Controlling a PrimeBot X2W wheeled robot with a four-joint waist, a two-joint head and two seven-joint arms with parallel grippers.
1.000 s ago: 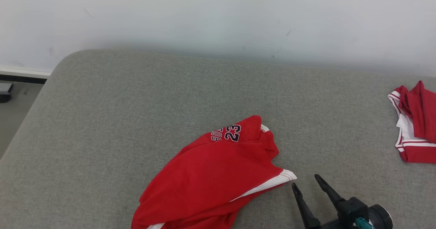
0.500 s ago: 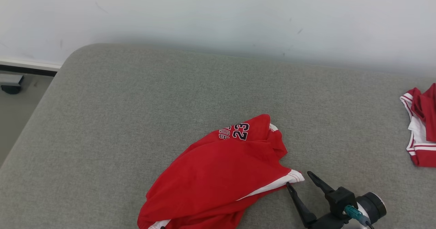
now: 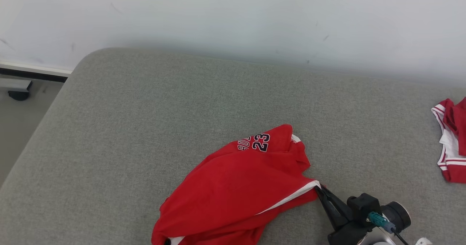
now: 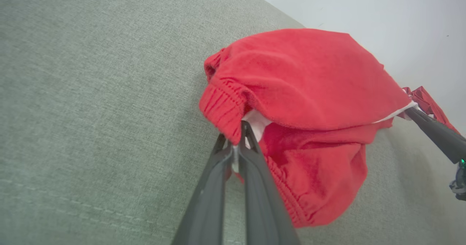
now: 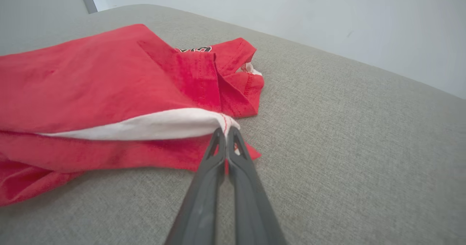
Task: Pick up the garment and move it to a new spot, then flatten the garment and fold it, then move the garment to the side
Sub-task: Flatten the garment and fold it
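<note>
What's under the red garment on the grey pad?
The grey pad runs up to the visible edges of the red garment; nothing else pokes out. Beneath its bulk is covered. Both the left gripper and the right gripper are shut on its edges.

The garment (image 3: 236, 186) lies on the padded surface (image 3: 145, 128) at the lower middle of the head view, with the right gripper (image 3: 319, 189) meeting its corner from the lower right. A second piece of clothing (image 3: 451, 143) sits at the right edge (well apart), and the wall (image 3: 233, 15) stands behind.
</note>
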